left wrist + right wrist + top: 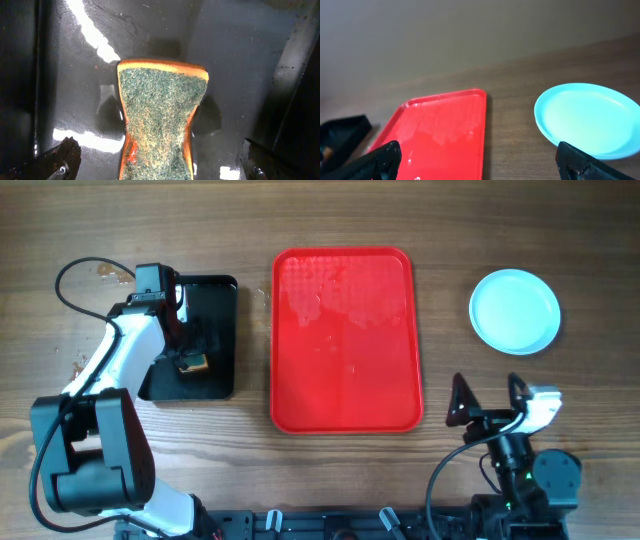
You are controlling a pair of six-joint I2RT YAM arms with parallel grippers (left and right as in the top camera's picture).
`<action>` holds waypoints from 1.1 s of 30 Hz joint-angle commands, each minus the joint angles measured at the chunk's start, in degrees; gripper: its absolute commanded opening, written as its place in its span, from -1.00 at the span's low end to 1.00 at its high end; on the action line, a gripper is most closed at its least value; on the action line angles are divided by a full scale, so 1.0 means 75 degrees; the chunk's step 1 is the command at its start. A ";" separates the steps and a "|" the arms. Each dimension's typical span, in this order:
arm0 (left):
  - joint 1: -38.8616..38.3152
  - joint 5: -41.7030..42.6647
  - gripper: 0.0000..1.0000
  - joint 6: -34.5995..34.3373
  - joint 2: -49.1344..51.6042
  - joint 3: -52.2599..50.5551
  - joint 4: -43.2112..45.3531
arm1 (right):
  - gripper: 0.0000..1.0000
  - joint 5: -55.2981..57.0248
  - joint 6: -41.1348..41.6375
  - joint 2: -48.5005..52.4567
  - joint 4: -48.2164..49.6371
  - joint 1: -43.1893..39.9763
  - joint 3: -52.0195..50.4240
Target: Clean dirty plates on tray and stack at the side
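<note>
Entry: plate (515, 311), right of the red tray (346, 340), nearest the right gripper (487, 395), fingers spread, empty; left gripper (157, 157), also spread and empty, hangs over sponge (160, 115) left of tray.

L arm (120, 350): white link, blk base block & wrist, blk cable (62, 275) in a loop. R arm (520, 470): blk, white wrist pc, green LED. R gripper (486, 385): blk pointed fingers.

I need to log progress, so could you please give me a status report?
Left tool open over sponge in black tray; right tool open, empty. Red tray bare; plate beside it on table. Nothing in the way.
</note>
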 commanded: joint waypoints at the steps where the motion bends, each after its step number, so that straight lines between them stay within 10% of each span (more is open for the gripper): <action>1: 0.0006 0.0114 1.00 0.0114 -0.0061 -0.0044 0.0020 | 0.99 0.0087 -0.0877 -0.0137 0.0615 0.0134 -0.0443; 8: 0.0006 0.0114 1.00 0.0114 -0.0061 -0.0044 0.0020 | 0.99 0.0087 -0.0839 -0.0140 0.3220 0.0134 -0.2020; 33: -0.0044 0.0090 1.00 0.0117 -0.0379 -0.0052 0.0015 | 1.00 0.0108 -0.0836 -0.0073 0.3203 0.0134 -0.2011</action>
